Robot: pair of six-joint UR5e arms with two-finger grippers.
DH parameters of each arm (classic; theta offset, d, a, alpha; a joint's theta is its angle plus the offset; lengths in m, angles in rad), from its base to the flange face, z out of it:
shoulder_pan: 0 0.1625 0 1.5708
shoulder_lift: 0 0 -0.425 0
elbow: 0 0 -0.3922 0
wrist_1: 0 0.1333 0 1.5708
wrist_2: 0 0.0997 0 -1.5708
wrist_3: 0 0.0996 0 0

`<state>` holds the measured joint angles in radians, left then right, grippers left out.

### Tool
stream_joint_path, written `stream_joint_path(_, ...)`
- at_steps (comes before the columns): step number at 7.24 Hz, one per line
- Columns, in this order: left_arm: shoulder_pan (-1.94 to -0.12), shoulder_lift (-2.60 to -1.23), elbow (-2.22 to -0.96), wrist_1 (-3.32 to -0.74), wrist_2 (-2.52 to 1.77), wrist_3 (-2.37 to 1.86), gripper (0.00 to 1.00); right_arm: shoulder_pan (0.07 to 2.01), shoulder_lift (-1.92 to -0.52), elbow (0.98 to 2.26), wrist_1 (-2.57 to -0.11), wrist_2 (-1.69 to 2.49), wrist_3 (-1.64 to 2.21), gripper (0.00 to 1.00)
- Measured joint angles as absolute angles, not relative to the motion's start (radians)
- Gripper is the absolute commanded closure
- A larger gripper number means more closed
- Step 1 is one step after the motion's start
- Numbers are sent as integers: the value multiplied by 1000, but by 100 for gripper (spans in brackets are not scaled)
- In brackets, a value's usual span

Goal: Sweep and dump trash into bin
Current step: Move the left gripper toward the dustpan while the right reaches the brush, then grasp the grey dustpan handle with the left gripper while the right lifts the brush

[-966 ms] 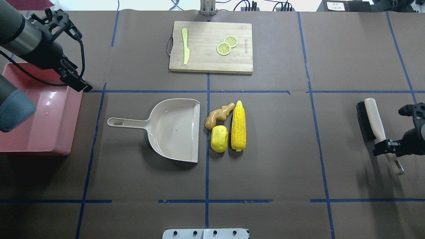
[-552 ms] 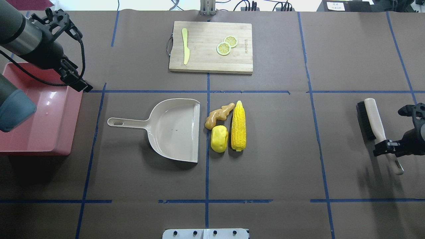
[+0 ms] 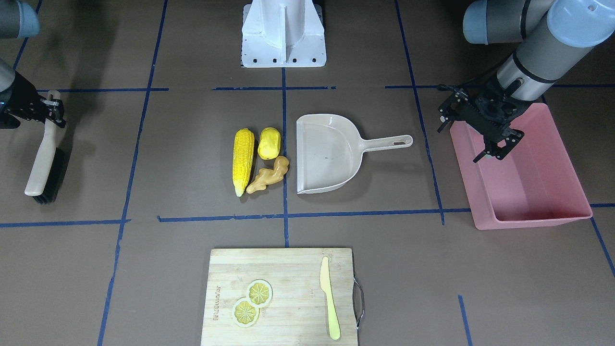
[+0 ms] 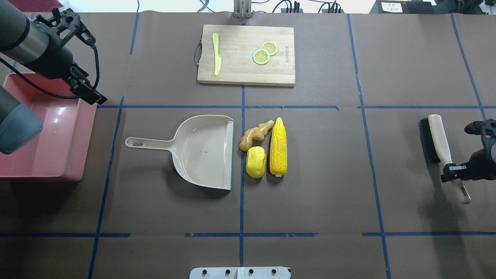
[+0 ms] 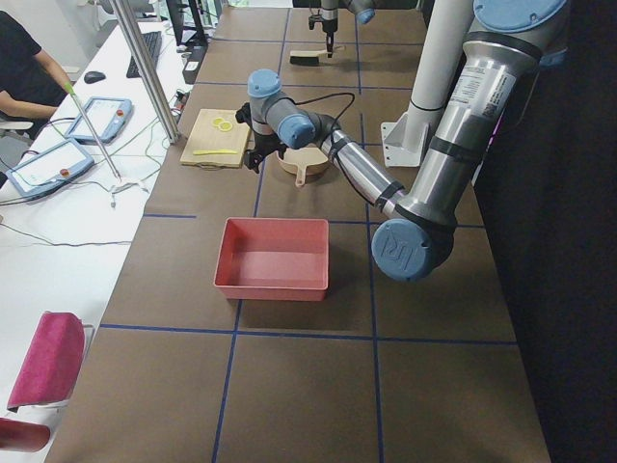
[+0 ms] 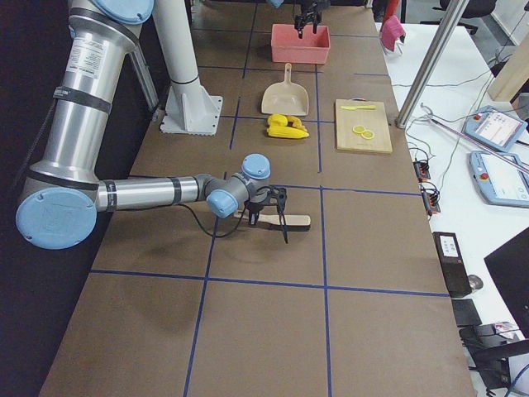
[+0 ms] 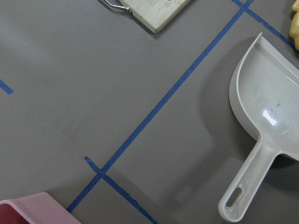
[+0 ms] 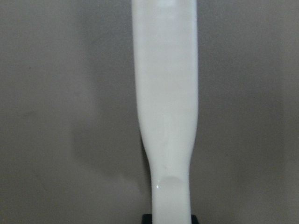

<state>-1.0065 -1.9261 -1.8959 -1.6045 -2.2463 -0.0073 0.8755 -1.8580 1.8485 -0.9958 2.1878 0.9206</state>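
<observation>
The corn cob [image 4: 278, 147], the yellow lump [image 4: 255, 162] and the ginger root [image 4: 255, 133] lie together at the table's middle, right beside the open mouth of the beige dustpan [image 4: 201, 149]. The pink bin [image 4: 58, 147] stands at the left edge. My left gripper [image 4: 92, 97] hangs open and empty over the bin's far right corner. My right gripper [image 4: 451, 172] is shut on the pale handle of the black-bristled brush [image 4: 440, 135] at the far right. The brush handle [image 8: 166, 93] fills the right wrist view.
A wooden cutting board [image 4: 246, 54] with two lemon slices [image 4: 264, 53] and a yellow-green knife [image 4: 216, 58] lies at the far middle. The left wrist view shows the dustpan [image 7: 266, 116], the bin's corner [image 7: 28, 210] and blue tape lines.
The brush has shifted slightly to the right as my right gripper closed on it. My left gripper has moved a little toward the far side.
</observation>
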Motion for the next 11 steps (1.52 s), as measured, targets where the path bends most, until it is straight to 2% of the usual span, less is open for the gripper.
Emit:
stream_joint_path(2, -993, -1926, -1896, -1605, -2244, -4, 0, 902, -1860, 1870, -1013, 2195, 919, 100)
stream_joint_path(6, -973, -1917, -1899, -1629, -2245, 273, 0, 928, -1848, 2059, -1265, 2197, 917, 100)
stream_joint_path(8, -949, -1916, -1900, -1657, -2245, 422, 0, 930, -1789, 2120, -1380, 2198, 913, 100)
stream_joint_path(11, -813, -1928, -1897, -1656, -2243, 445, 0, 920, -1673, 2170, -1547, 2198, 913, 100)
